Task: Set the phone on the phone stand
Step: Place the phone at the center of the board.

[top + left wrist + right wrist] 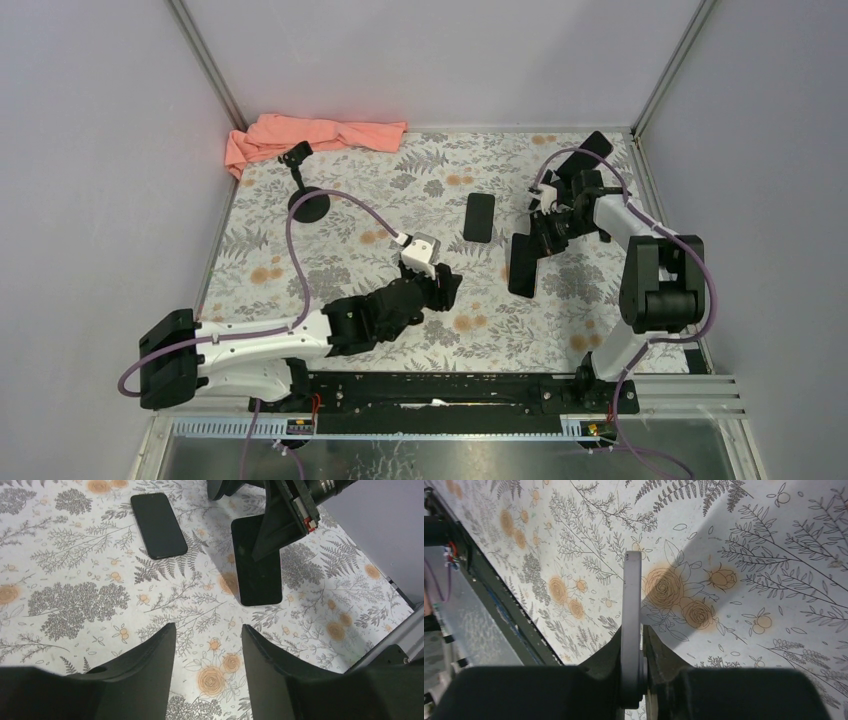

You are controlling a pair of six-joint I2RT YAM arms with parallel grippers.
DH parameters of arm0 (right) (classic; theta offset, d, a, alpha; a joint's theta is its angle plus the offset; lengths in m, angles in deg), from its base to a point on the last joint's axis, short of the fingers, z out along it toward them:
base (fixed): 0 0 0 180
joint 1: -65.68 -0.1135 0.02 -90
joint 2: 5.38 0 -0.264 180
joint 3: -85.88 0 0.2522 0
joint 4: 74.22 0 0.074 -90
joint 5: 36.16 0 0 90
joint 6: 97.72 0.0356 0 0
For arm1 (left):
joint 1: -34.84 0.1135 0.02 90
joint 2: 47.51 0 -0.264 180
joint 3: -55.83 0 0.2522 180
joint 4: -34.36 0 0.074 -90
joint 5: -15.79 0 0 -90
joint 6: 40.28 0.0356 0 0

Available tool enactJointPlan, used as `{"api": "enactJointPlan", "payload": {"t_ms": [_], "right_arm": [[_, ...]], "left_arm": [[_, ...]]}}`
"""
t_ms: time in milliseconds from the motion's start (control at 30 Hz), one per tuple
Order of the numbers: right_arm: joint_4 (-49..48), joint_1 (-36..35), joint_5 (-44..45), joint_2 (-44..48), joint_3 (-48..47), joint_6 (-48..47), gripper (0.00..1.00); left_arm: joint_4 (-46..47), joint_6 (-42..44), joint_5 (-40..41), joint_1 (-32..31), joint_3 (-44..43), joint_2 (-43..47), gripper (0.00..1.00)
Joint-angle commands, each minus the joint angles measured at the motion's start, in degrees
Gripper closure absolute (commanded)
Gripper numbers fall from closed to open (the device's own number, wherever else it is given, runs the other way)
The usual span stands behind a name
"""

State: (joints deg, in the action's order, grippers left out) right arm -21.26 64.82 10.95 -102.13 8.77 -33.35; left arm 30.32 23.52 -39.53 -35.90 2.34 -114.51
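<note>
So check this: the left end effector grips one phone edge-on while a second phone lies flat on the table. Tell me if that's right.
Wrong arm: the right end effector grips the phone edge-on, clear in the right wrist view; the left end effector is open and empty. The second phone does lie flat on the table.

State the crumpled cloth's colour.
The cloth is salmon pink, clearest in the top external view.
</note>
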Motion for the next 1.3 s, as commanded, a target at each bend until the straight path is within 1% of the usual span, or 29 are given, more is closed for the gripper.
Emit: {"api": "enactJointPlan", "payload": {"t_ms": [0, 100, 200, 467, 733, 900, 1033, 1167, 1267], "right_arm": [[5.59, 0.51, -2.3, -4.15, -2.54, -3.92, 0.8], [4.88, 2.28, -0.97, -4.78, -2.33, -3.29, 0.67], [4.27, 3.55, 0.13, -4.85, -2.11, -2.95, 0.57], [3.18, 7.23, 0.27, -3.82, -1.43, -2.85, 0.43], [2.67, 10.59, -0.25, -1.66, -1.62, -3.53, 0.35], [2.32, 13.61, -1.33, 0.49, -1.68, -3.55, 0.33], [0.9, 15.62, -2.36, 4.19, -1.77, -3.95, 0.32], [-3.1, 15.8, -0.88, 9.11, -1.67, -6.47, 0.31], [-6.46, 15.8, 0.5, 11.75, -1.75, -12.02, 0.27]], "left_arm": [[5.61, -4.63, -1.35, 0.33, 3.45, 2.75, 0.38], [6.63, -5.95, -1.85, 0.34, 5.94, 4.42, 0.35], [7.11, -6.86, -2.34, 0.34, 8.06, 6.18, 0.33], [7.86, -7.88, -3.17, 0.34, 12.65, 10.85, 0.32], [7.14, -8.21, -3.91, 0.34, 15.12, 14.3, 0.31], [7.07, -8.19, -3.85, 0.34, 16.42, 16.33, 0.31], [6.99, -8.32, -4.06, 0.33, 17.62, 18.1, 0.3], [6.49, -8.63, -4.19, 0.34, 19.17, 20.83, 0.3], [6.34, -9.14, -4.0, 0.34, 21.06, 23.71, 0.29]]}}
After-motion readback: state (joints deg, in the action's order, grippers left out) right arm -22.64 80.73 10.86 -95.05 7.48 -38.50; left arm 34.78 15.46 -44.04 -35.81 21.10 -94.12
